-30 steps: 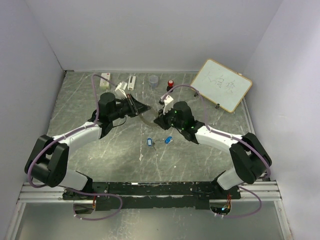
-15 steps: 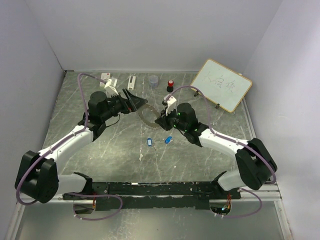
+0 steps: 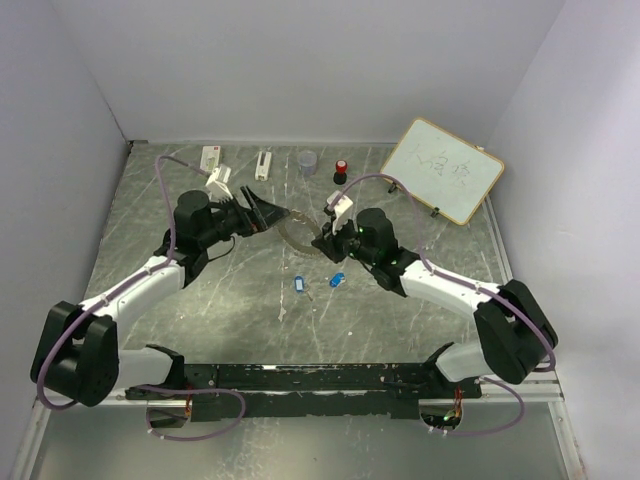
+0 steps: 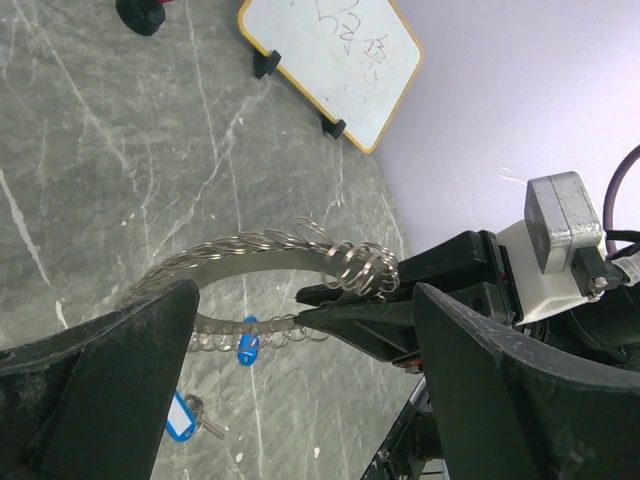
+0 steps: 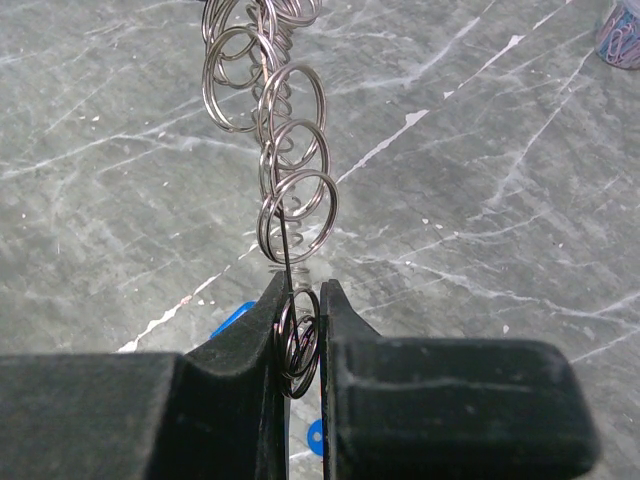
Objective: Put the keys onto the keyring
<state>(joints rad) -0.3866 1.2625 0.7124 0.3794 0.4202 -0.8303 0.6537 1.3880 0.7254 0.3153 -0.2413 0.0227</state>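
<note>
Clamped shut with the right gripper [image 5: 300, 300] on the thin band of the keyring [image 3: 292, 236], among its small loops, gripped edge raised, ring tilted over the table [image 3: 180, 300]. Spread wide and empty at the left gripper [image 3: 262, 213], just left of the keyring, aimed right at it. Lying flat on the near side of the keyring: blue-and-white key [image 3: 298, 284] to the left, oval blue key [image 3: 336, 279] to the right, slanted. Closer to the right gripper, yet only the left free to fetch, though likely a move back leftward next. Veined grey-green stone underneath, smooth, probably slippery for so small a pick. Plenty of room around; whiteboard [image 3: 443, 170], red-and-black knob [image 3: 341, 169] and clear cup [image 3: 308, 160] well off at the far edge
</note>
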